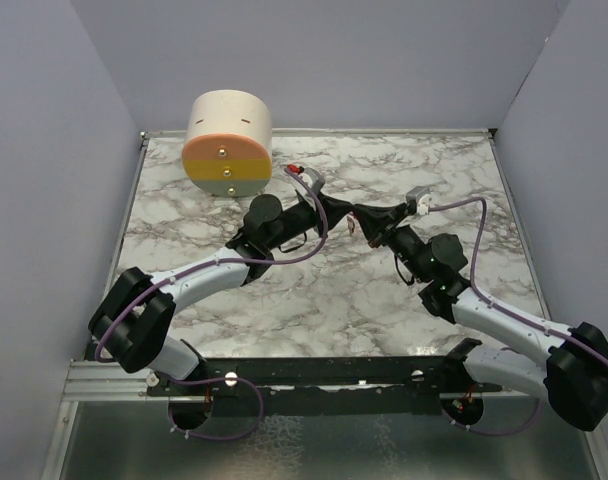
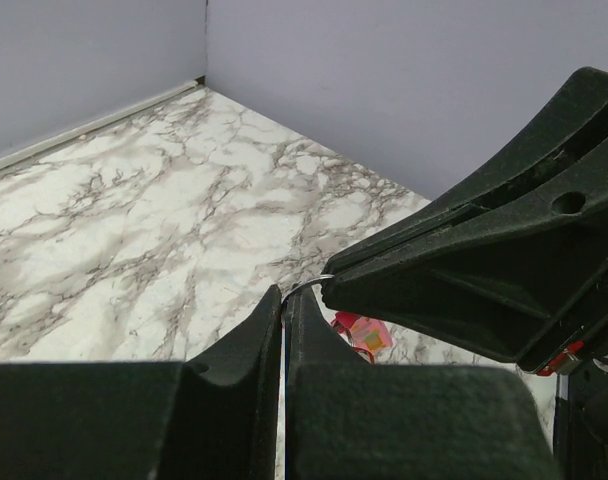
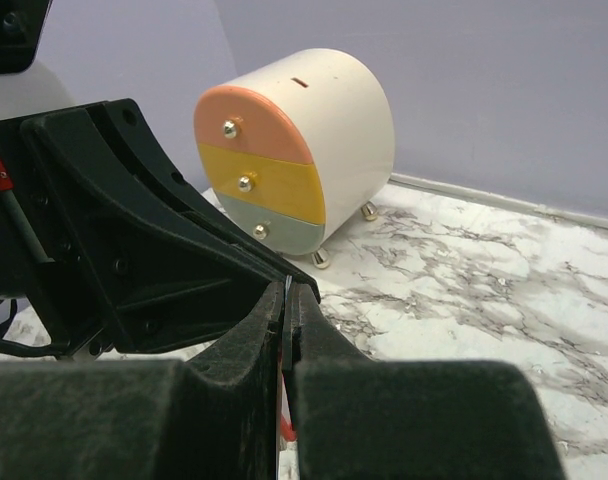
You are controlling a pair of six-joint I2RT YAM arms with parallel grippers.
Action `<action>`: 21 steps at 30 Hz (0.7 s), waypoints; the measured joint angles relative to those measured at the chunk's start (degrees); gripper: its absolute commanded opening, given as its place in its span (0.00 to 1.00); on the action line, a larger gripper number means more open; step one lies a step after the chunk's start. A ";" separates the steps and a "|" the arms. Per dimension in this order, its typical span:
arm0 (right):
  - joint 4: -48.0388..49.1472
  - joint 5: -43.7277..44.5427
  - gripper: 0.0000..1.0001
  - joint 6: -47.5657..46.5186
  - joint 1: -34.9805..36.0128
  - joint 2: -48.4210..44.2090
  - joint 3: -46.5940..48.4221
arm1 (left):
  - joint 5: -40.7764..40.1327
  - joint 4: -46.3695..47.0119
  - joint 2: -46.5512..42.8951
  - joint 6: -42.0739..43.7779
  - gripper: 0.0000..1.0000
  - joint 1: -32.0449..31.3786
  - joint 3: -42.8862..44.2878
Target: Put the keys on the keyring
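YAM pair, body look:
left arm (image 1: 199, 275) and right arm (image 1: 504, 325): white shell links, chunky black joint housings, purple cables (image 1: 479, 235) looped along each, both on a black perforated rail (image 1: 314, 372). left gripper (image 2: 284, 298) and right gripper (image 3: 287, 290): matte black, wedge-shaped fingers, ridged backs, grainy near faces, one round hole in the side, small red tab by the wrist.

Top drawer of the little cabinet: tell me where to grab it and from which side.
Pinch the gold knob on the peach drawer front, coming straight at that face. The front is flat, and only the knob sticks out.
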 measured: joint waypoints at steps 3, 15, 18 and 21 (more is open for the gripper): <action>-0.26 0.02 0.01 0.02 -0.07 0.98 0.68 | -1.42 -1.14 0.00 0.20 0.00 -0.13 0.35; -5.16 1.22 0.27 -0.66 -0.20 2.78 4.39 | -4.15 -4.48 0.00 2.91 0.00 -0.55 1.88; -6.62 1.92 0.32 -1.14 -0.20 2.29 4.74 | -4.11 -4.94 -0.02 3.74 0.00 -0.72 1.88; -8.13 3.10 0.34 -1.92 -0.20 0.90 5.05 | -4.11 -5.60 -0.04 4.70 0.00 -0.72 1.88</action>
